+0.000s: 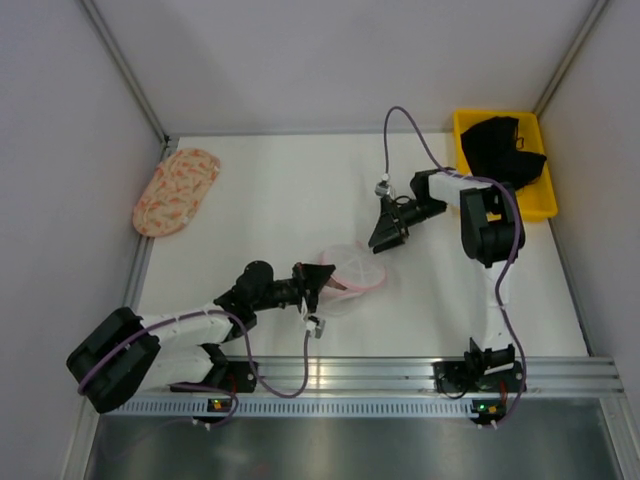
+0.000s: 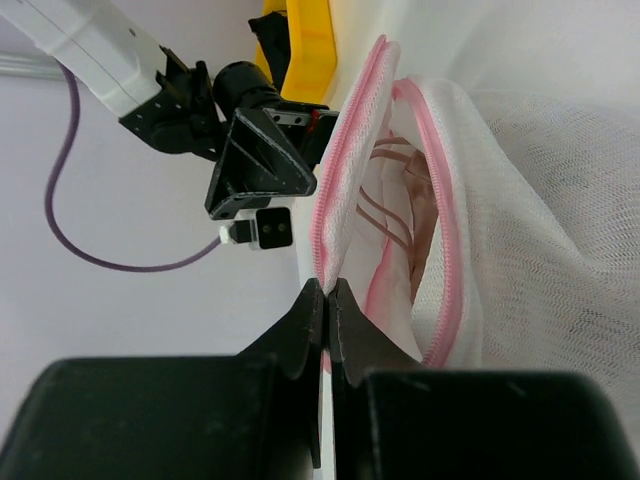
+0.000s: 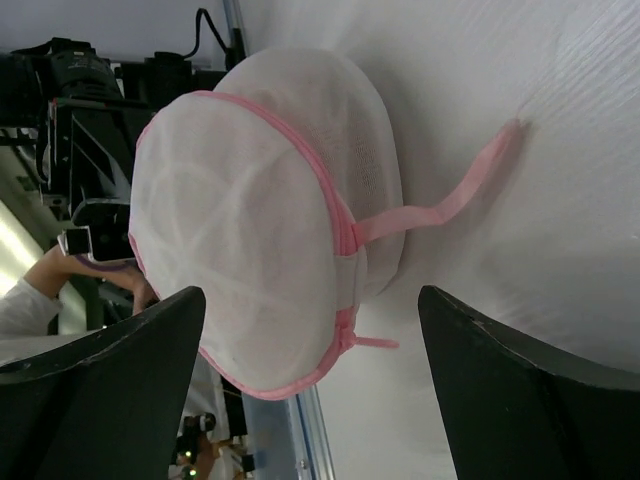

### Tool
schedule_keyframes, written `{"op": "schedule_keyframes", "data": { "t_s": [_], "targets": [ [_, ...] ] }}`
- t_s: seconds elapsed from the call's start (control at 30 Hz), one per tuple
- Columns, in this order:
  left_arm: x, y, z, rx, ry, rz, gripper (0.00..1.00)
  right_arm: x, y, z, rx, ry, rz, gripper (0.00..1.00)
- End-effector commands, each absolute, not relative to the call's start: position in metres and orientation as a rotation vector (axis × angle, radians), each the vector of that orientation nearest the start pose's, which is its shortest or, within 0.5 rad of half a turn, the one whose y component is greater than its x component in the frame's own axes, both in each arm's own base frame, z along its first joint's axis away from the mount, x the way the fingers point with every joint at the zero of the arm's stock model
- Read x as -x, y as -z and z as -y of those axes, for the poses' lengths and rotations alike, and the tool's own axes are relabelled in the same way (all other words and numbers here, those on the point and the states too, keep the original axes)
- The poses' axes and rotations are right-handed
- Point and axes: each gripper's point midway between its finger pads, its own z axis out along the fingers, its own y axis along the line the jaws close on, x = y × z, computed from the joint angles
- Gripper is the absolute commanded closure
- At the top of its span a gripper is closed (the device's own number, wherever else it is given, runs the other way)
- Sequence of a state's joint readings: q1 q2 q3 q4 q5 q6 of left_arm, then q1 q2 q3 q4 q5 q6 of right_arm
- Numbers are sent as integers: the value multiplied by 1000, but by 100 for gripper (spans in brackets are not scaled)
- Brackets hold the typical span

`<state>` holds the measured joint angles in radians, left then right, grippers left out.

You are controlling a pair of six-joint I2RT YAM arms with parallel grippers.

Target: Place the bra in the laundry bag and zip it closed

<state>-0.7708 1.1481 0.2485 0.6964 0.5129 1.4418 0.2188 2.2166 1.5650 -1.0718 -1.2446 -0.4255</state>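
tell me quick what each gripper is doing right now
left gripper: shut on the rim of the laundry bag
right gripper: open, holding nothing

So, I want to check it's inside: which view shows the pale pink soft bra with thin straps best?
Left wrist: it looks into the open pink-zipped mouth of the round white mesh laundry bag, showing the bra and its straps inside. Right wrist shows only faint shapes through the mesh; top external, a small pink blur.
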Motion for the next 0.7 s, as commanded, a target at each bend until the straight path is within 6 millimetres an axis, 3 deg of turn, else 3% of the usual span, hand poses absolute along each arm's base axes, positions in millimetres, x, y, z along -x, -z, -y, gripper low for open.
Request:
{"op": "schedule_keyframes", "data": {
  "t_s": [0.0, 0.13, 0.2, 0.3, 0.4, 0.53, 0.6, 0.67],
  "targets": [
    [-204, -151, 283, -1684, -18, -338, 100, -283, -85, -241, 759, -1976, -2381, 11],
    [-199, -142, 279, -1714, -9, -335, 100, -276, -78, -252, 770, -2063, -2350, 16],
    [-199, -139, 277, -1722, -16, -338, 100, -269, -87, -256, 794, -2106, -2299, 17],
    [-204, -134, 276, -1734, -29, -365, 100, -259, -92, -262, 774, -2160, -2277, 27],
    [-212, -131, 275, -1735, -55, -389, 100, -251, -92, -263, 744, -2191, -2266, 48],
    [-226, -133, 275, -1721, -94, -424, 93, -252, -103, -266, 732, -2202, -2223, 90],
    [-240, -140, 273, -1692, -135, -473, 85, -254, -110, -267, 701, -2216, -2202, 95],
    [-249, -147, 270, -1659, -149, -527, 69, -254, -118, -266, 684, -2223, -2185, 99]
  ]
}}
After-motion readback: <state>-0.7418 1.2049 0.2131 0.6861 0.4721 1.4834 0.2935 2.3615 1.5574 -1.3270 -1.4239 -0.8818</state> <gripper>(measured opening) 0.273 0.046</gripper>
